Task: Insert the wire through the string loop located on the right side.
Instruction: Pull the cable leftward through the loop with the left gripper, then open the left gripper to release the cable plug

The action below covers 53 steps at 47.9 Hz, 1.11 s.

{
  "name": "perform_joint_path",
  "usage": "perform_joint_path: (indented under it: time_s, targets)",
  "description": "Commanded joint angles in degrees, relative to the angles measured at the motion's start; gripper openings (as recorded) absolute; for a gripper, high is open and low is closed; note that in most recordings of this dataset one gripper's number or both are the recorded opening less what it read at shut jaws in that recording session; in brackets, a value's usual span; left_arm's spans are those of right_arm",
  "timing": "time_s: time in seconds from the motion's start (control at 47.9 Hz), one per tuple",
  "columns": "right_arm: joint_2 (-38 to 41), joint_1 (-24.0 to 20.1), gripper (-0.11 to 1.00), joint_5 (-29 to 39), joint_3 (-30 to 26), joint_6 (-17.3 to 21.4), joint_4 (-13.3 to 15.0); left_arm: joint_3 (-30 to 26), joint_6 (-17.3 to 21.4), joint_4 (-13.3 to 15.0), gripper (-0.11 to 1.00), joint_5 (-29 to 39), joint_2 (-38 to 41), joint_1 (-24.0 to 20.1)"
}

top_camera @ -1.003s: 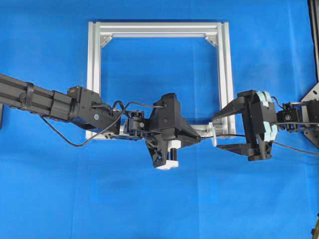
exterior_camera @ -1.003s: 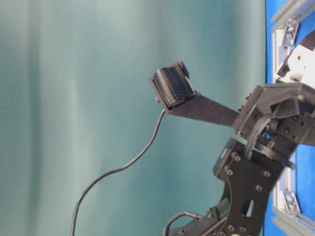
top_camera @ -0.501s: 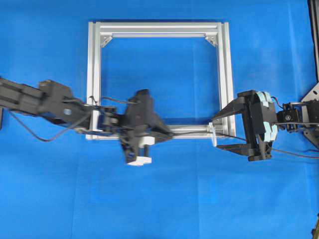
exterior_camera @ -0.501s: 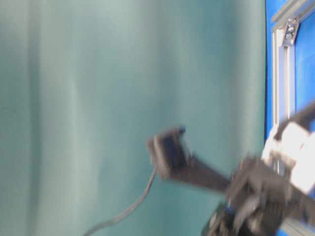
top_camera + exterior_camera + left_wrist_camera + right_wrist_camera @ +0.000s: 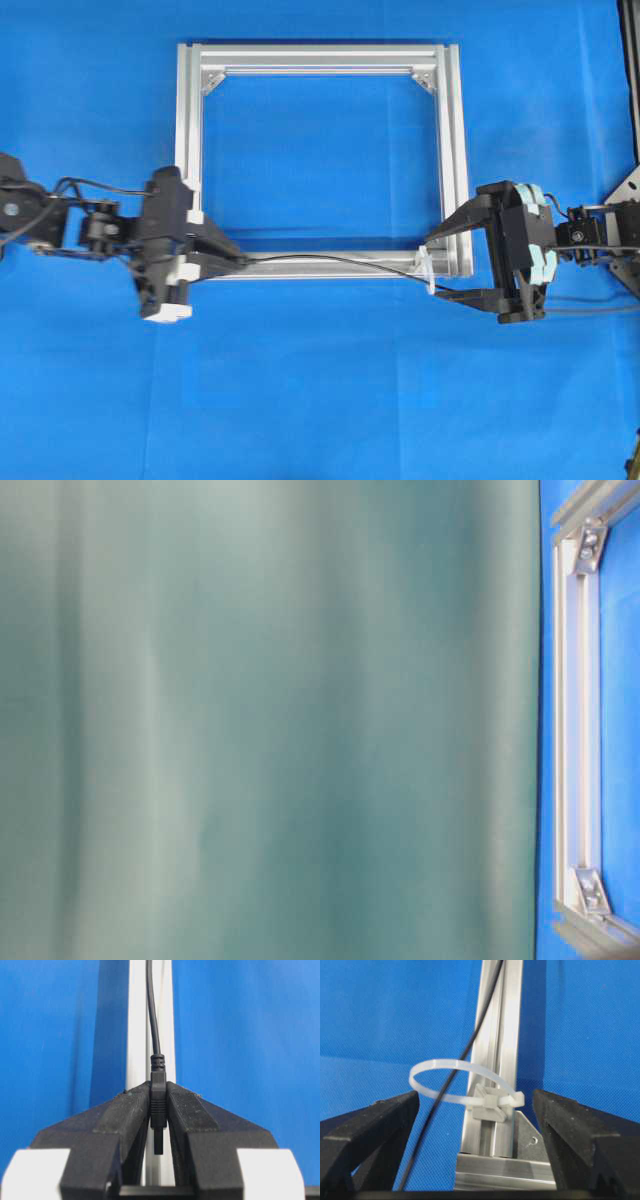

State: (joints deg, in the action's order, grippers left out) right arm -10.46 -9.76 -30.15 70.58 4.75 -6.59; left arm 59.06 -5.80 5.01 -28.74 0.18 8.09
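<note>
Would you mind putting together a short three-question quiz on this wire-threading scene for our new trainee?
1. True or false: the wire passes through the string loop in the right wrist view.
2. Which part of the wire does the left gripper pinch? A) the plug end B) the middle of the cable C) nothing
3. Fill in: the right gripper stands ____, with the loop between its fingers.

Key:
1. True: the black line enters the white ring and continues below it.
2. A: the plug sits clamped between the pads.
3. Open: neither finger touches the loop, which is fastened to the aluminium frame.
</note>
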Motion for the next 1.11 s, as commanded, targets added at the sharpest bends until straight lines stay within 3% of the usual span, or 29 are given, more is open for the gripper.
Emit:
perform_joint_path:
  time_s: [0.0,0.272,1.024,1.087]
  targets:
    - [-0.7,-0.09,0.88,-0.26,-0.53,-0.09,-0.09,2.64,0.0,-0.09,0.08,-1.58,-3.16,0.53]
    - [-0.7,-0.09,0.88,-0.26,-0.62,-0.09,-0.09,8.88,0.09,-0.09,0.08,-4.83,-6.42,0.88]
    - [-0.7,-0.09,0.88,-0.26,-0.88,0.26,-0.09,8.79,-0.09,-0.09,0.09,-0.88,-6.68,1.67]
    - [-0.7,0.0,0.88,-0.18,-0.97,0.26,-0.09,8.79,-0.26,-0.18,0.17,-0.09,-6.68,1.76]
